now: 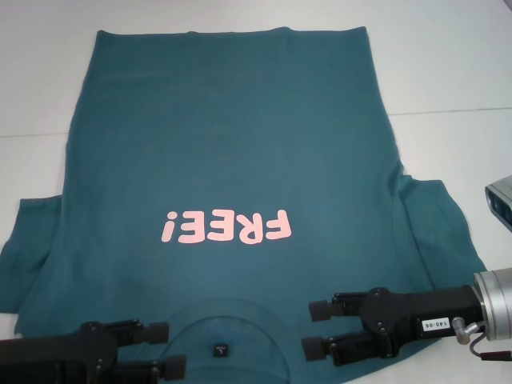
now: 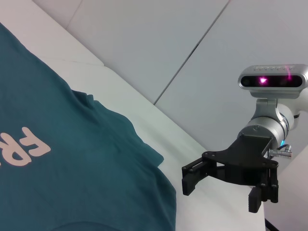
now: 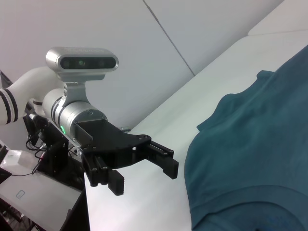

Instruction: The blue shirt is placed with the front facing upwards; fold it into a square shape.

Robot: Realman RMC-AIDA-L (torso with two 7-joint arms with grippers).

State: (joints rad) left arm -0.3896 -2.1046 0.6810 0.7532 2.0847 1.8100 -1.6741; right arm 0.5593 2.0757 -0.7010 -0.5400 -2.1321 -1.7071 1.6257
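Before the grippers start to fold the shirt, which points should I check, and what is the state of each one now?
1. Blue shirt front side up, lettering visible: ok.
2. Shirt lying flat, both sleeves spread out: ok.
3. Left gripper open, near the collar: ok.
4. Right gripper open, near the collar: ok.
5. Either gripper already holding cloth: not ok, none held.
6. Whole table has room for the fold: cannot tell.

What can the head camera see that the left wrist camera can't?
Only the head view shows the whole pink lettering, the small black collar tag, both sleeves and the left gripper open near the neck. Only the left wrist view shows the camera mounted above the right gripper. Both show the blue shirt lying flat on the white table, and the right gripper open.
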